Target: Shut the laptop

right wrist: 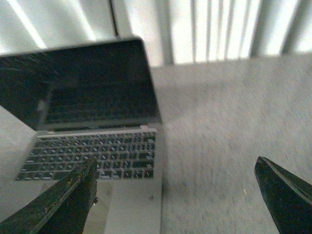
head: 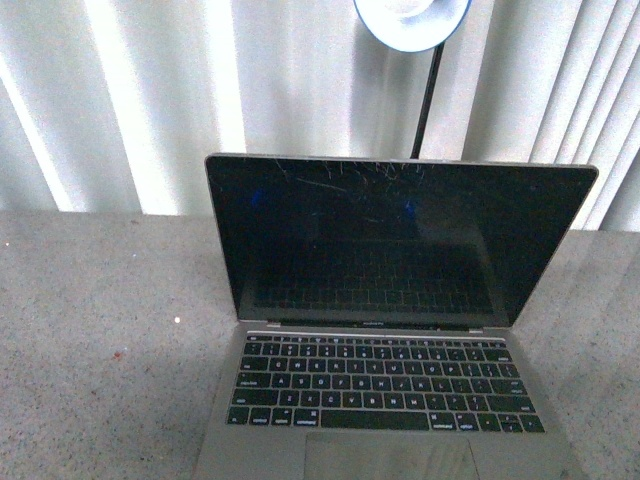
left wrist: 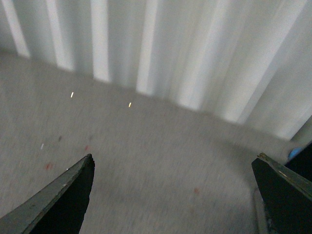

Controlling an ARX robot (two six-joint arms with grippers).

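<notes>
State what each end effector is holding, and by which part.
Nothing is held. The left end effector is open over the table; the right end effector is open near the laptop, gripping nothing.

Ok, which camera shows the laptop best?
The front view: the laptop stands open facing the camera, whole screen, scratches near its top and keyboard all sharp. The right wrist view shows it blurred, angled and cut off. The left wrist view has only a dark sliver, too little to tell.
</notes>
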